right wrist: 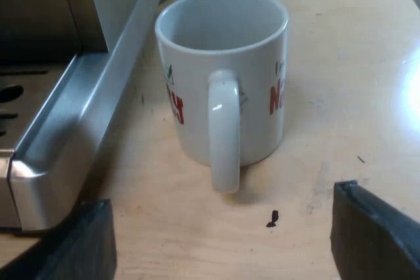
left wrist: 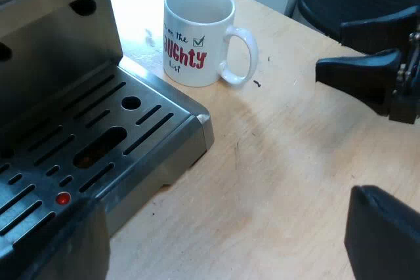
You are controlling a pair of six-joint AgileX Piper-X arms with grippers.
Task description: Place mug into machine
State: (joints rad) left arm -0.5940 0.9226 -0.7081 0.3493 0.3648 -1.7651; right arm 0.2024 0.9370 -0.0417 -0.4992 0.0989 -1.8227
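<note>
Close right gripper [right wrist: 220, 244], now spread wide and empty, squarely on the handle [right wrist: 224, 136] of mug [right wrist: 223, 63], standing upright on table [right wrist: 341, 63] just beside tray [left wrist: 172, 137] of machine [left wrist: 59, 50]. Lift straight, keep level, clear the tray's raised edge, then set down on the slots. Counted: one mug, one machine, one tray, two grippers, left gripper [left wrist: 220, 234] likewise spread and empty by the tray.

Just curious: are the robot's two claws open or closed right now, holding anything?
Left gripper: open, empty.
Right gripper: open, empty, mug just ahead of it.
</note>
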